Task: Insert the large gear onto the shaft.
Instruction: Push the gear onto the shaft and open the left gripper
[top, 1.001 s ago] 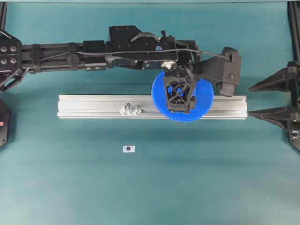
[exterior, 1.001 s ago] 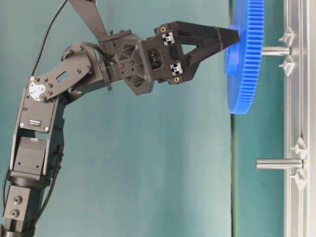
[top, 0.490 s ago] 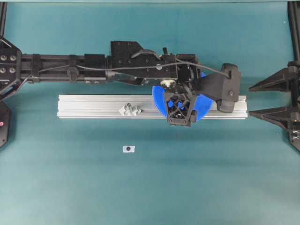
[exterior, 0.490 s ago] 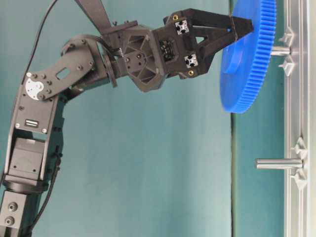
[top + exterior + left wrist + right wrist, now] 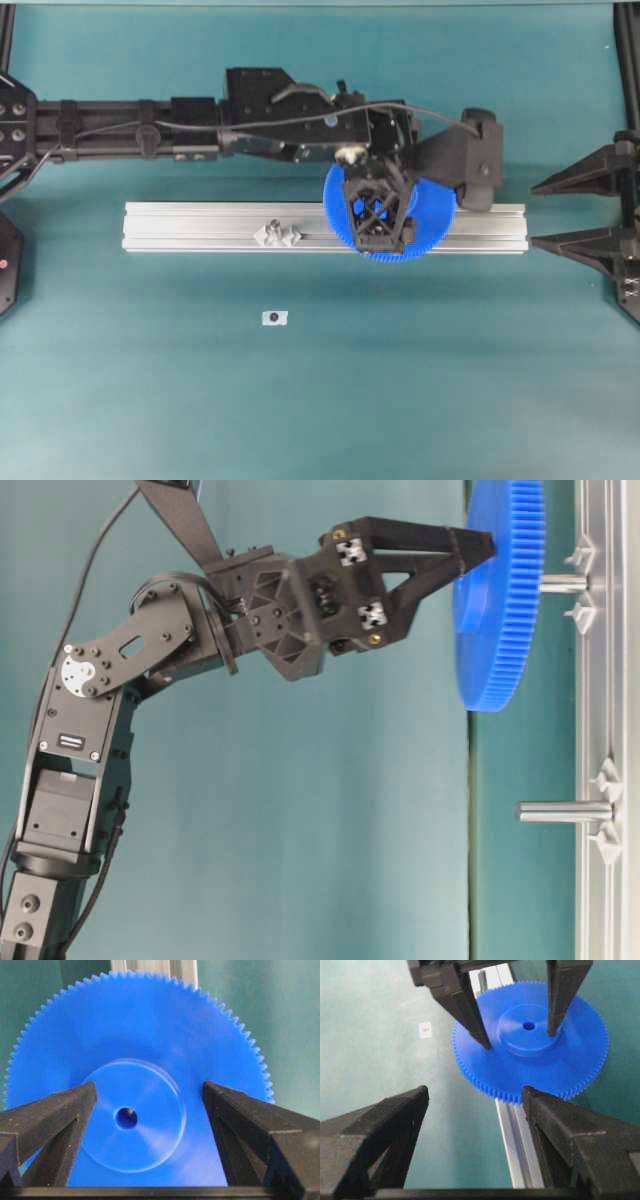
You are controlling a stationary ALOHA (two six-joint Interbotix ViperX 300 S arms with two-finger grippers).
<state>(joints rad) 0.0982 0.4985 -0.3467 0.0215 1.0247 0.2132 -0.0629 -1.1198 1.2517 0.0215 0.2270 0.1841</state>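
Gear: wide bright-blue toothed plastic disc (image 5: 150,1060) on steel shaft (image 5: 563,582)
Left gripper (image 5: 145,1105): jaws apart, flanking hub at 3 and 9 o'clock
Right gripper (image 5: 475,1110): jaws apart; holding nothing

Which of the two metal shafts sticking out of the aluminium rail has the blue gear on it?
The upper steel shaft in the table-level view carries the toothed bright-blue plastic gear; the lower steel shaft is bare.

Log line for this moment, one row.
large gear on shaft, not seated on rail | left pincer open, straddling hub, no contact visible | right pincer open, empty
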